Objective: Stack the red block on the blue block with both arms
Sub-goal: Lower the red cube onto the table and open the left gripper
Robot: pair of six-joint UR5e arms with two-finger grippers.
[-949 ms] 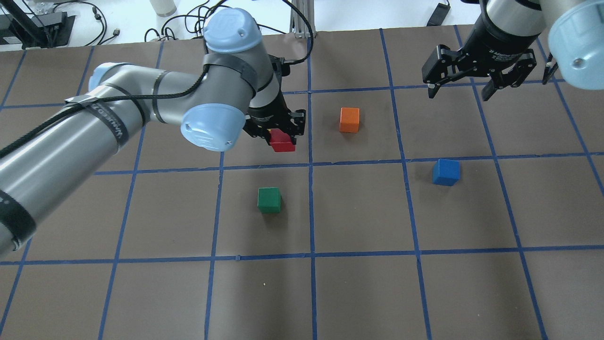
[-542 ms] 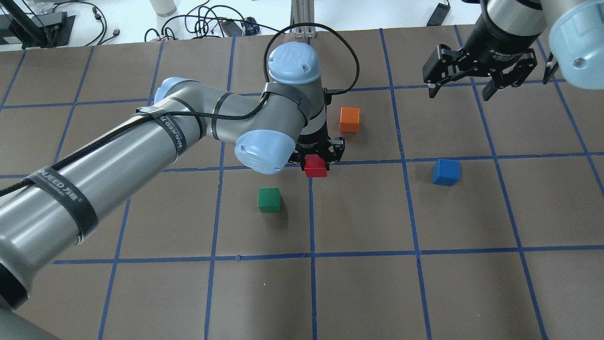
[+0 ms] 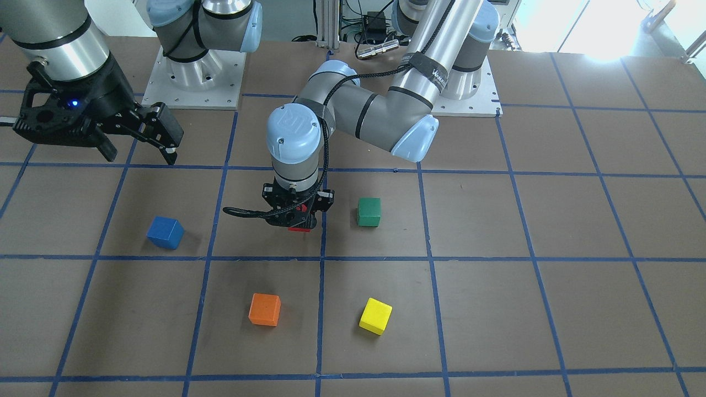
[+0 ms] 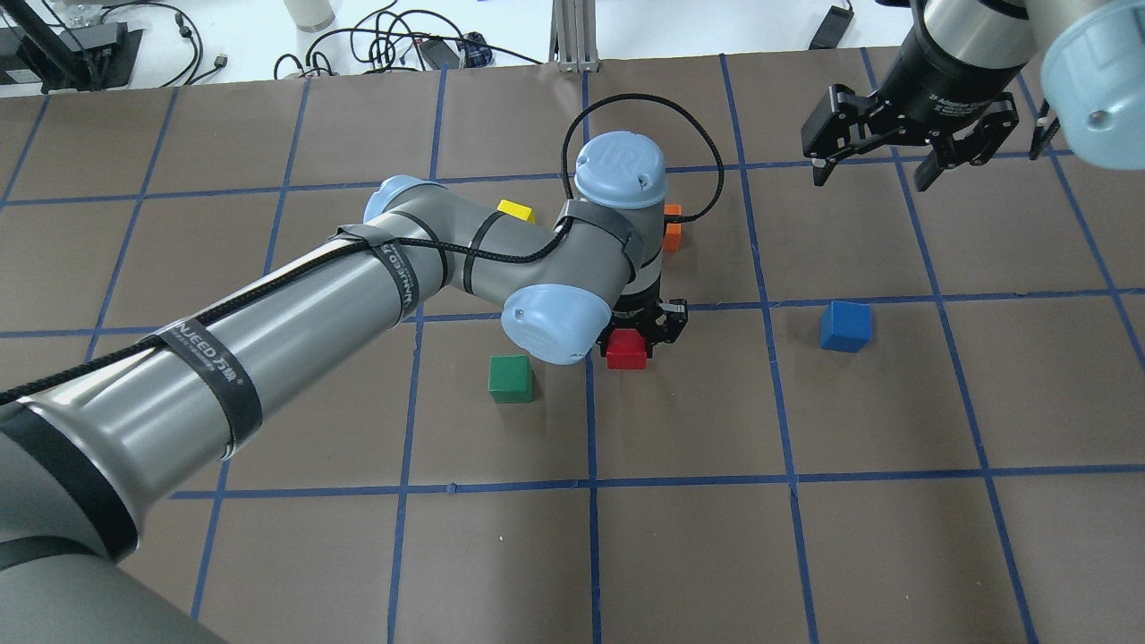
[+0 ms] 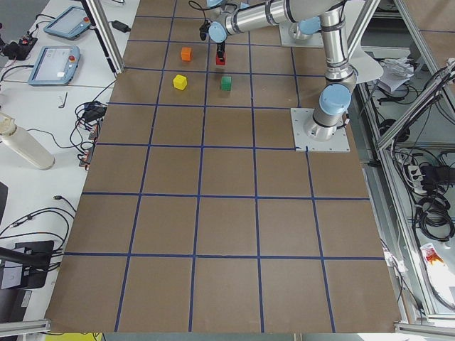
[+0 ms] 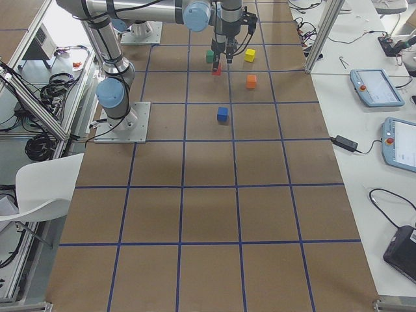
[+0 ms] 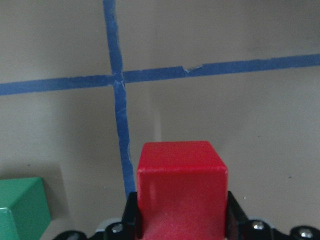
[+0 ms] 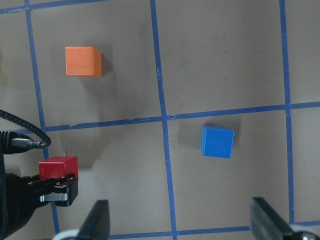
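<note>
My left gripper (image 4: pixel 629 345) is shut on the red block (image 4: pixel 626 351) and holds it low over the mat, beside a blue tape crossing. The red block fills the bottom of the left wrist view (image 7: pixel 182 190) between the jaws, and it shows in the right wrist view (image 8: pixel 58 167). The blue block (image 4: pixel 845 326) sits alone on the mat, a square to the right of the red block; it also shows in the front view (image 3: pixel 165 232) and the right wrist view (image 8: pixel 217 141). My right gripper (image 4: pixel 869 174) is open and empty, hanging high above and beyond the blue block.
A green block (image 4: pixel 511 378) sits just left of the red block. An orange block (image 4: pixel 673 228) and a yellow block (image 4: pixel 516 211) lie farther back, partly hidden by my left arm. The brown mat (image 4: pixel 680 537) has a blue tape grid.
My left arm has carried the red block to the right and nearer, from beside the orange block to beside the green block. The right gripper and the blue block have not moved.
</note>
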